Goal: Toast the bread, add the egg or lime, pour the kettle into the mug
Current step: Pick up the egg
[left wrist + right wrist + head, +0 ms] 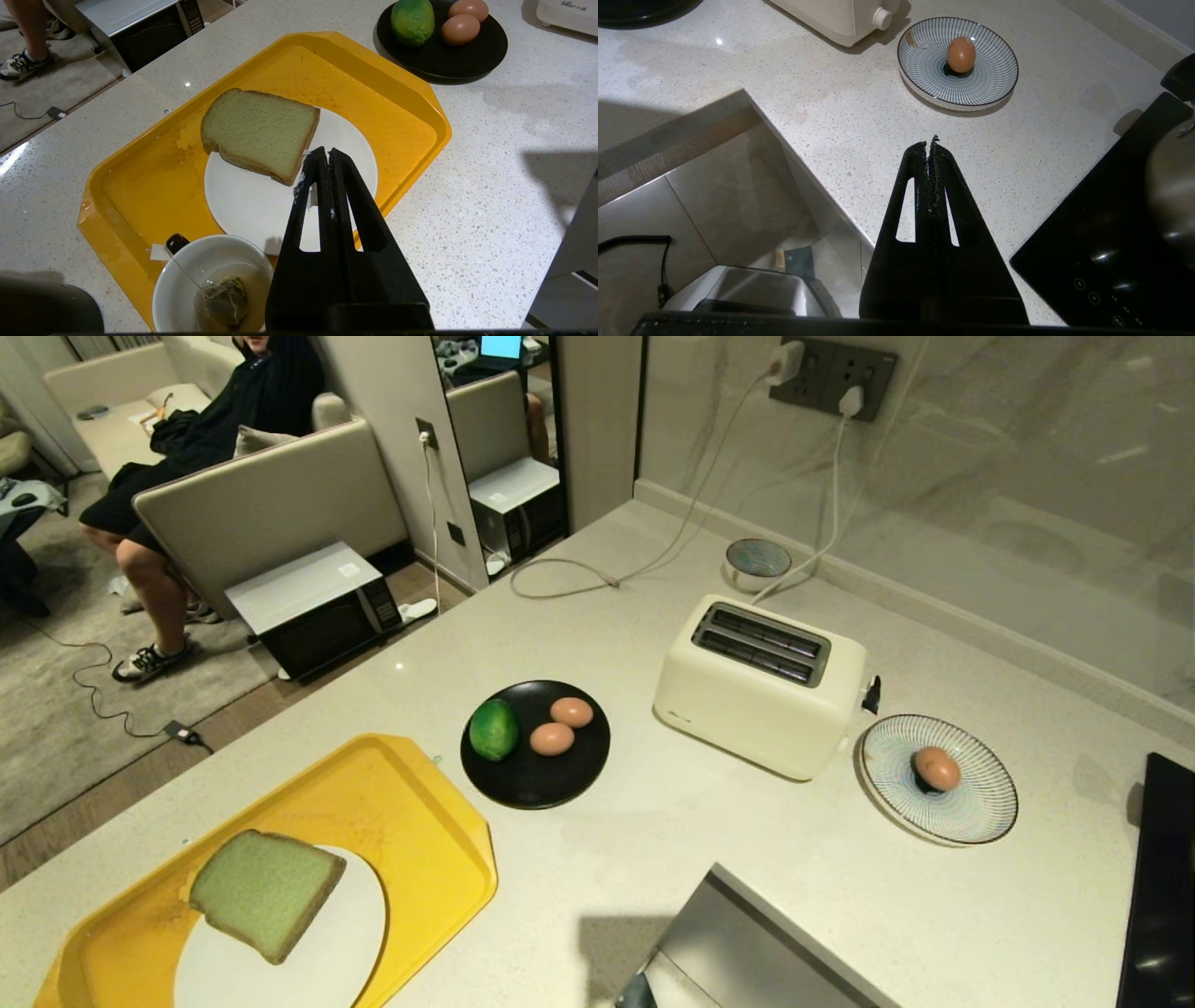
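With nothing begun, both the left gripper [325, 156] and the right gripper [930, 148] hang over the table [747, 859] with jaws pressed together, while the bread [266, 892] lies ready on its white plate [345, 943] in the yellow tray [411, 803], near the empty toaster [761, 683].

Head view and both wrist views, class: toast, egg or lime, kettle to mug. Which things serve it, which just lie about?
For the job: bread, lime, egg, toaster, mug, kettle.

Lying about: yellow tray, small bowl, loose cable, microwave on the floor.
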Robot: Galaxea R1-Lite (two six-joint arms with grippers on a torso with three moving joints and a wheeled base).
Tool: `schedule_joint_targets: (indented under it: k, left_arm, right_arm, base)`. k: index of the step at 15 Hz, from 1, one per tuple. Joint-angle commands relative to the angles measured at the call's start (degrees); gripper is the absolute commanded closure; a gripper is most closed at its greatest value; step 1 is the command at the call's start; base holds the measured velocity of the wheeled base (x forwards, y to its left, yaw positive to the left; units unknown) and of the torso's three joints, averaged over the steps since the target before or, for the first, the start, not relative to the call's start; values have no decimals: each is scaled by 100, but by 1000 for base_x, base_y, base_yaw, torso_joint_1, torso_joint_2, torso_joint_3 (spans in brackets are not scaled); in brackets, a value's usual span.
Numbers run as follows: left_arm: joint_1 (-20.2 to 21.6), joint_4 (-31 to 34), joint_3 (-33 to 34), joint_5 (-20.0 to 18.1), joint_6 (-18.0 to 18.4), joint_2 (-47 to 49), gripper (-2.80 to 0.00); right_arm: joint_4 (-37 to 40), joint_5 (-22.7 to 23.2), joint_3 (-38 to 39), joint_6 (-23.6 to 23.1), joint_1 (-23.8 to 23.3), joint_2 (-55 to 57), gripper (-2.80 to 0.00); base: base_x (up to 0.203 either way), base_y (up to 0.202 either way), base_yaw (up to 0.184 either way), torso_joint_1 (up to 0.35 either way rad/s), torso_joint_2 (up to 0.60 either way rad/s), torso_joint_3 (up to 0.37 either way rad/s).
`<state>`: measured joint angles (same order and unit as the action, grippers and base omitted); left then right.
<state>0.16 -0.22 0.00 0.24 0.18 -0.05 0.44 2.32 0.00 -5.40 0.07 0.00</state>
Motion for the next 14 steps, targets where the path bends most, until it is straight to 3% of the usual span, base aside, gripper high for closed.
schedule_joint_targets:
  k: [1,10,14]
  left_arm:
    - [2,-4,0,2,-1,-4,0]
    - [2,-4,0,2,-1,-4,0]
    - [2,-4,0,2,-1,-4,0]
  right_arm:
    - [-5,6,9,-5,1,5,0]
    - [38,6,-109,-31,1,0,0]
    - [1131,75,-1496,-238,1,441,0]
  base:
    - [0,0,0,0,0,0]
    - [0,0,0,0,0,0]
    - [0,0,0,0,0,0]
